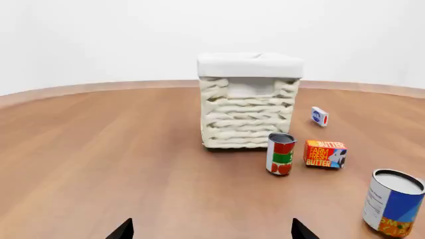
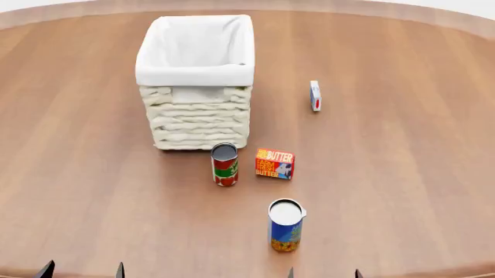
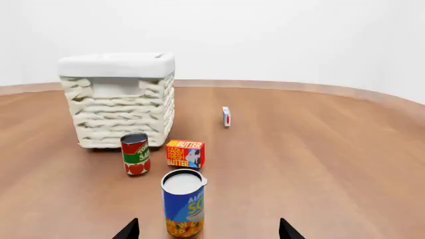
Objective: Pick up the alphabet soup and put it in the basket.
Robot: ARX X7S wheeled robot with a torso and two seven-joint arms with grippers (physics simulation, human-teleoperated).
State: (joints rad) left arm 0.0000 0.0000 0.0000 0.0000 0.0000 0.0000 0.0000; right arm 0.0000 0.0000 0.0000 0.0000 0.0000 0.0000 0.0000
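Note:
The alphabet soup can (image 2: pixel 284 225), white top, blue label, yellow-orange bottom, stands upright on the wooden table near the front edge. It also shows in the right wrist view (image 3: pixel 183 203) and in the left wrist view (image 1: pixel 393 202). The cream wicker basket (image 2: pixel 197 123) with white lining stands behind it; it shows in both wrist views (image 1: pixel 249 114) (image 3: pixel 119 114). My right gripper (image 3: pixel 208 230) is open, its tips wide apart, the soup can just ahead between them. My left gripper (image 1: pixel 211 230) is open and empty, aimed at the basket.
A red-and-green can (image 2: pixel 224 164) with a dark top stands in front of the basket. An orange butter box (image 2: pixel 275 164) lies beside it. A small white-and-blue box (image 2: pixel 315 95) lies further back right. The table's rounded edge curves behind the basket.

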